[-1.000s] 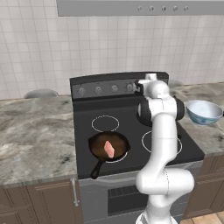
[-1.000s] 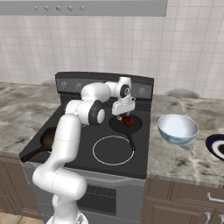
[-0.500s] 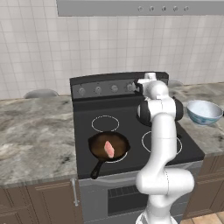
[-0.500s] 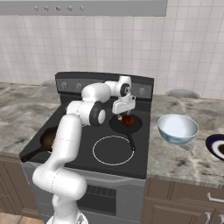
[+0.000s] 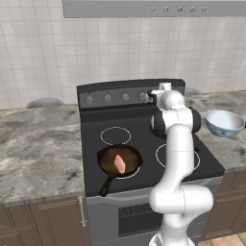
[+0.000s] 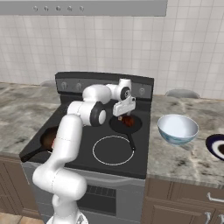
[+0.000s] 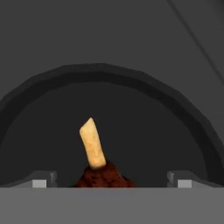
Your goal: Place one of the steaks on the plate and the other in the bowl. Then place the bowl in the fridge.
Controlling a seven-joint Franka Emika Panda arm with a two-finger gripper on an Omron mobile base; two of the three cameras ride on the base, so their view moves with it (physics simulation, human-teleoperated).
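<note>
The dark reddish-brown steak lies in a small black skillet on the stove's rear right burner. My gripper hangs right above it, open, with nothing held. In the hand view the dark steak, with a pale strip standing up from it, sits between my spread fingertips, low in the picture. The pale pink steak rests in a long-handled skillet on the front left burner. On the counter right of the stove stand the blue-grey bowl and, further right, the dark plate. The fridge is out of view.
The black stove has a raised control panel with knobs just behind my hand. Marble counters run on both sides, a tiled wall stands behind, and a range hood hangs overhead.
My hand has sunk a little toward the rear skillet and the dark steak. Jaws stay open; steaks, bowl and plate have not moved.
</note>
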